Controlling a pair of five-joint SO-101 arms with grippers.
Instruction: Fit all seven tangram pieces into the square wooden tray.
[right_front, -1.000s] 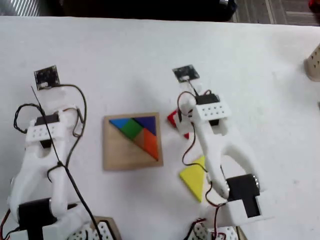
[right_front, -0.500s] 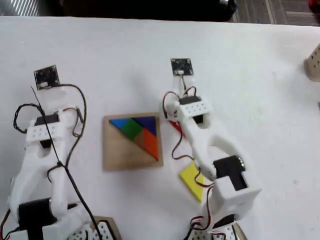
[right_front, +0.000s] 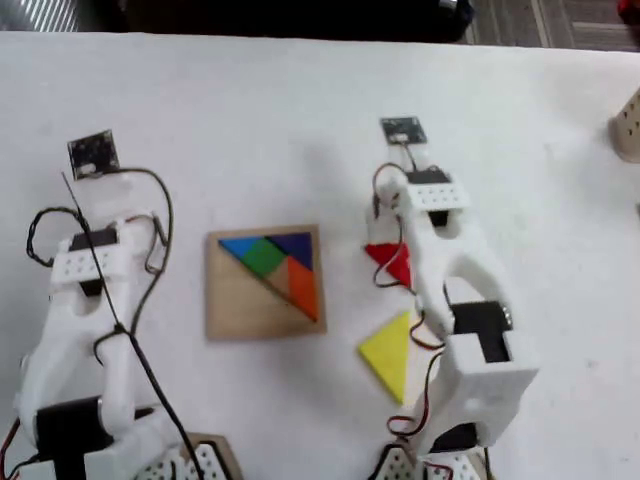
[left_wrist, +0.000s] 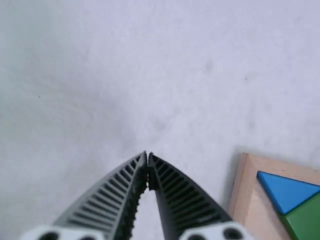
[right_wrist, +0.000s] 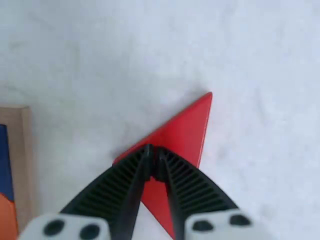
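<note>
Five coloured wooden pieces (right_front: 285, 268) fill half the square wooden tray (right_front: 235, 310). The flat red triangle (right_front: 388, 262) and flat yellow triangle (right_front: 390, 350) lie outside on the white bench (right_front: 300, 120). The left end effector (left_wrist: 147, 162) and right end effector (right_wrist: 152, 155) are closed and hold nothing.

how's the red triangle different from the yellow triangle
Colour: the red triangle is red, the yellow triangle is yellow.
Size: the yellow triangle looks larger, though an arm hides part of the red triangle.
Place: the red triangle lies farther from the arms' bases than the yellow triangle.
Gripper: the right gripper sits shut over the red triangle's edge; none is at the yellow triangle.
Shared: both lie on the table beside the tray, not in it.
</note>
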